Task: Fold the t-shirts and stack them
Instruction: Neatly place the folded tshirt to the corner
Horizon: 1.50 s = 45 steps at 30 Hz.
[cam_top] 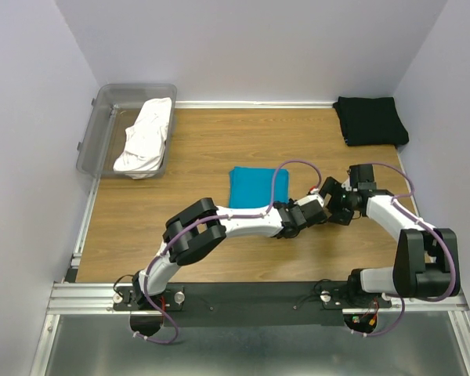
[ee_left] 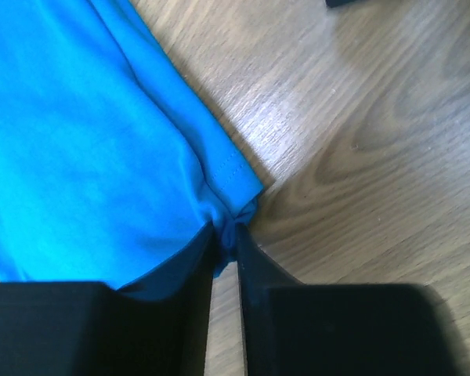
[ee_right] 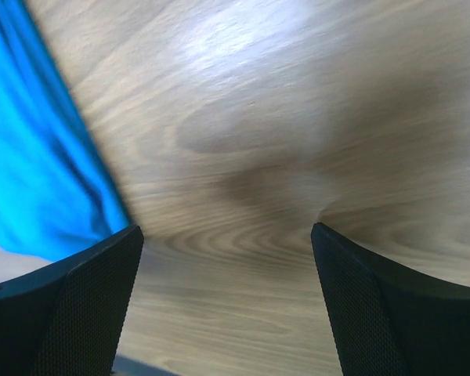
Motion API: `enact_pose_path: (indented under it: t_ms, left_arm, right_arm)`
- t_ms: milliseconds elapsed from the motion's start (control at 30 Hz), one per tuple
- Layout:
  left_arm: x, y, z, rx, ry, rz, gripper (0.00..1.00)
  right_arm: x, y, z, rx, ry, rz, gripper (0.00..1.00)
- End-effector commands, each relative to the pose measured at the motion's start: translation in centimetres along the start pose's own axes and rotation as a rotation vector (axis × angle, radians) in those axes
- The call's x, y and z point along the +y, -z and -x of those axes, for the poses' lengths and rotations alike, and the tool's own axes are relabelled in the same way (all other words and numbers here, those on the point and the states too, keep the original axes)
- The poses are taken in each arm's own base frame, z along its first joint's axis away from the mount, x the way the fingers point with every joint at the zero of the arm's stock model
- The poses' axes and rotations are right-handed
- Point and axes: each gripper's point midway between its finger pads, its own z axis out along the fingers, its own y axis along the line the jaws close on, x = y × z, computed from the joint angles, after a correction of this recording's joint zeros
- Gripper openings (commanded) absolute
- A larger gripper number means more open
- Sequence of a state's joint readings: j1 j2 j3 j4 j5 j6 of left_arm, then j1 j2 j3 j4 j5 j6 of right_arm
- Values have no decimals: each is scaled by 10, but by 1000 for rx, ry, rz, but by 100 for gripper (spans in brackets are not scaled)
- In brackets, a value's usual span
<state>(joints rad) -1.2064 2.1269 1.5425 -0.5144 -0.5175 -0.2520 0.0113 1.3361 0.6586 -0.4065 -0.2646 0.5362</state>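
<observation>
Your left gripper (ee_left: pixel 225 233) is clenched on a corner of the blue shirt (ee_left: pixel 86 149) (right gripper (ee_right: pixel 227 266) gapes just beside that shirt), so lift slowly and fold it across.

Clear grey tub (cam_top: pixel 94 137) at wooden table (cam_top: pixel 196 149) far-left corner, apparently overhanging edge

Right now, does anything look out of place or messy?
Yes. The white t-shirt lies crumpled in the grey tub at far left, unfolded, unlike the folded black t-shirt. The teal t-shirt is bunched at the corner where the left jaws pinch it.
</observation>
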Motion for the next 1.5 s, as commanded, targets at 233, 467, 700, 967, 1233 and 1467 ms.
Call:
enact_pose_path:
  t_ms: [233,467,700,967,1233,1467]
  left_arm:
    - [16,19,25,-74,143,-26,0]
    - [24,30,33,-101,184,-52,0]
    - [28,39,48,-127,196,-58,0]
    - [27,45,62,-155,203,-74,0]
    - [22,47,74,-178,211,-107,0]
    - [13,50,85,-186,214,-153,11]
  right_arm:
    - [59,-15,-19,103,-203,407,98]
    - [67,-35,-13,96,-321,487,99]
    - [82,-61,-22,124,-321,489,99]
    - [107,-94,-43,192,-277,437,94]
    - [118,-107,-39,188,-218,417,73]
    - [115,-113,-23,144,-77,321,18]
